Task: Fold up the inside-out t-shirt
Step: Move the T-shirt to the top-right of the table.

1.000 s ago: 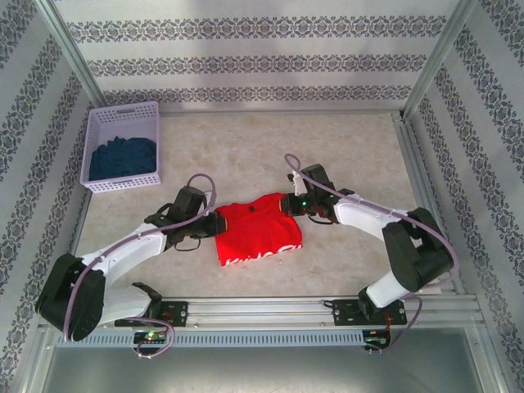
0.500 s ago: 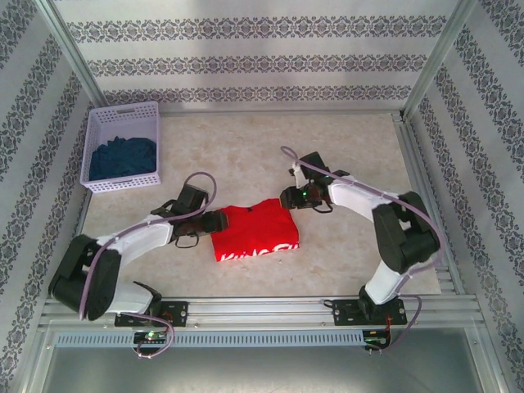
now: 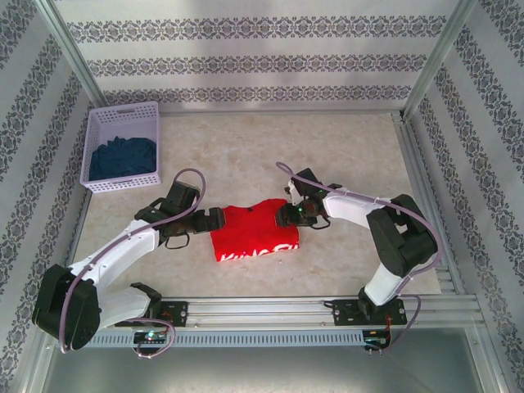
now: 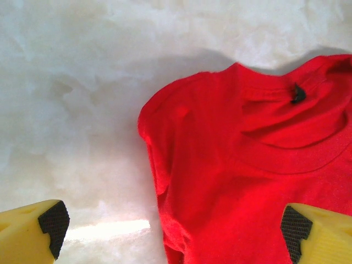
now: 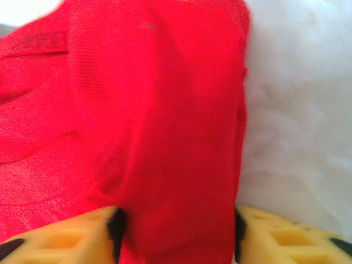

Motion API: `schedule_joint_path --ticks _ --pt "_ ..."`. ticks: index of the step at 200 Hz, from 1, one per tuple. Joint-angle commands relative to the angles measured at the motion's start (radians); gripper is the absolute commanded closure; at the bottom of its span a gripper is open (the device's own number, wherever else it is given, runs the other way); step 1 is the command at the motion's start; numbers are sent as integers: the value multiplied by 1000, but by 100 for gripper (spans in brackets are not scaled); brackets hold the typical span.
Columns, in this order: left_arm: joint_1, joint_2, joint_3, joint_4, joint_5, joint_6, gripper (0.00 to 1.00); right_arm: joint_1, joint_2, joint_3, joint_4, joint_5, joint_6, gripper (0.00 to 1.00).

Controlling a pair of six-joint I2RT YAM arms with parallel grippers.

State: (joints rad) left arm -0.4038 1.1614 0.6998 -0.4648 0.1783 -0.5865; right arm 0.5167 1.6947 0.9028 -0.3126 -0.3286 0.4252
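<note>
Top view: the inside-out t-shirt [image 3: 255, 232] is seen folded compactly at table centre, and the folding is judged nearly done. The left gripper [image 3: 214, 219] is held at its nine o'clock edge, the right gripper [image 3: 282, 214] at its two o'clock corner. A basket [image 3: 123, 110] of blue cloth stands well apart at ten o'clock, obstructing nothing.

Left wrist view: the jaws are spread wide and empty.

Right wrist view: a red fold lies between half-closed fingers [image 5: 66, 234]; closing is called for next.

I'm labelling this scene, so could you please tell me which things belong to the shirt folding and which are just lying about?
In the job: red t-shirt; left gripper, open; right gripper, straddling a shirt fold.
Lying about: white basket; dark blue cloth inside it.
</note>
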Motion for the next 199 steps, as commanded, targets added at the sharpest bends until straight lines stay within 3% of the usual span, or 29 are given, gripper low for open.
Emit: schedule_joint_path --ticks 1,15,27,78,113,131,148,162,199 --pt "9 7 37 -35 -16 30 0 47 59 7 57 -23 43 70" --pt "15 11 54 -41 -28 37 0 10 63 56 13 31 16 90" --pt "21 13 63 -33 -30 47 0 -63 63 103 -31 70 -19 99" --pt "42 58 117 -41 -63 88 0 -421 182 391 -281 220 -248 100" --pt "43 103 144 -48 -53 110 0 -582 321 621 -381 452 -362 98" --pt "43 134 160 -51 -47 122 0 -622 400 753 -414 565 -403 91" --pt "43 168 176 -50 -48 125 0 -642 454 862 -425 679 -424 65" --pt "45 191 189 -46 -54 118 0 -642 455 910 -402 715 -433 53" --pt "45 200 226 -46 -110 109 0 -607 306 873 -374 689 -408 41"
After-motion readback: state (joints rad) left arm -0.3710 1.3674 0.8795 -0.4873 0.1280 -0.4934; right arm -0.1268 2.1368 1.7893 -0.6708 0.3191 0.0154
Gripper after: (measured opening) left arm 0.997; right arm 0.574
